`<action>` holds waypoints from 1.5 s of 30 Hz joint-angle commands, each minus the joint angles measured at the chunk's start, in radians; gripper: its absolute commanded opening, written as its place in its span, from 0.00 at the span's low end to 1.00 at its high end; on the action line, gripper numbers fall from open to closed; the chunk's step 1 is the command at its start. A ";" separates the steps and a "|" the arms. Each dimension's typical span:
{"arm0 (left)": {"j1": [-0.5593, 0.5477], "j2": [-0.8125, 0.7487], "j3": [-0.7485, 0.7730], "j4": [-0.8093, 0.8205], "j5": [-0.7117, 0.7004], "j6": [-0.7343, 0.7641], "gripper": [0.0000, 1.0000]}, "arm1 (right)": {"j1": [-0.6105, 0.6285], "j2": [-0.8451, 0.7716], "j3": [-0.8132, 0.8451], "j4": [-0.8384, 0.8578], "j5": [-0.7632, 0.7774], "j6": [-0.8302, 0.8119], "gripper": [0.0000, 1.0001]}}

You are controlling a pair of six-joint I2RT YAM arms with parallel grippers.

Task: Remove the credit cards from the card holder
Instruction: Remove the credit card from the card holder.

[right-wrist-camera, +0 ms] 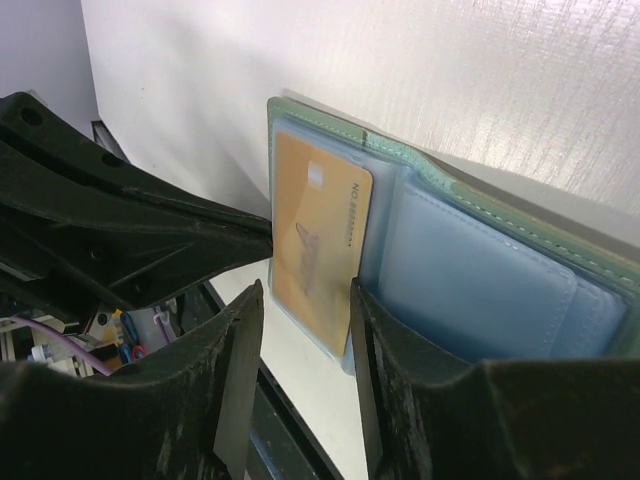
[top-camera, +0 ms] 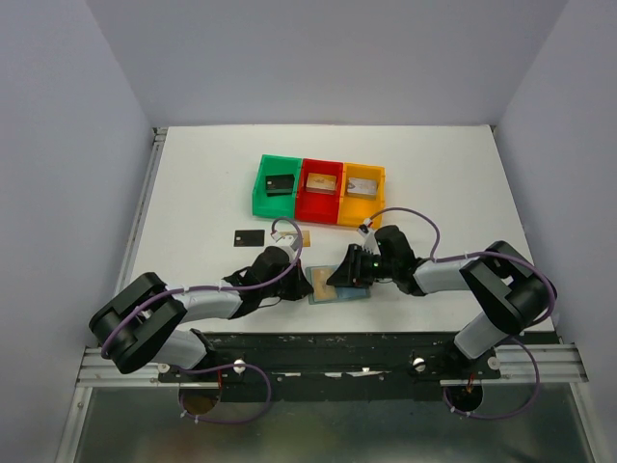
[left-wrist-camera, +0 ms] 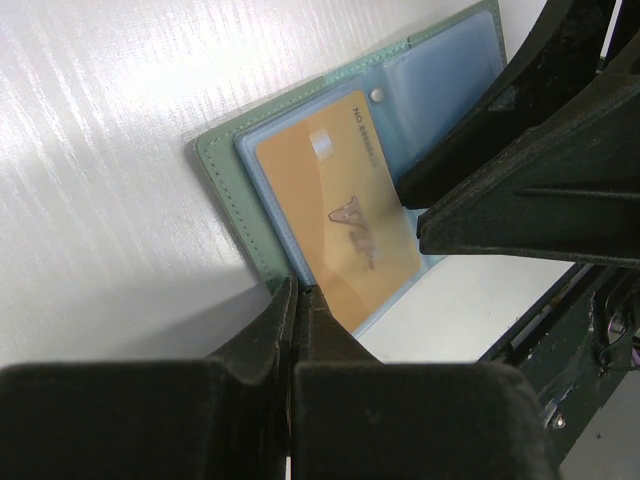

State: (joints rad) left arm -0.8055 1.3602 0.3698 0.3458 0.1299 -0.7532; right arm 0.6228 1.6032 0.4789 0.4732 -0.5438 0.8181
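one golden card (left-wrist-camera: pixel 335 200) in the open card holder (left-wrist-camera: pixel 218 172); left jaws together, right jaws apart.

The flat folding card holder (top-camera: pixel 339 289), pale grey-green outside with light blue clear pockets inside, lies open near the middle of the white surface's (top-camera: pixel 193 193) near edge. A golden-tan rectangular credit card (left-wrist-camera: pixel 335 205) sits face up in its left-hand pocket. A thin black card (top-camera: pixel 249 236) lies flat further left, apart from the holder and toward the far edge.
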 commanded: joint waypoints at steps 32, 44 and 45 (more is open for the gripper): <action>-0.003 0.071 0.004 0.016 -0.003 0.000 0.00 | 0.006 0.023 -0.060 0.185 -0.087 0.050 0.49; -0.004 0.128 0.023 0.071 0.046 0.003 0.00 | 0.006 0.147 -0.077 0.376 -0.153 0.150 0.49; -0.003 0.131 0.024 0.076 0.048 0.003 0.00 | 0.006 0.155 -0.079 0.395 -0.159 0.159 0.49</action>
State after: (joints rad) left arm -0.7975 1.4296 0.3843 0.4248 0.1505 -0.7547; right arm 0.6029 1.7016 0.4141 0.7635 -0.6315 0.9279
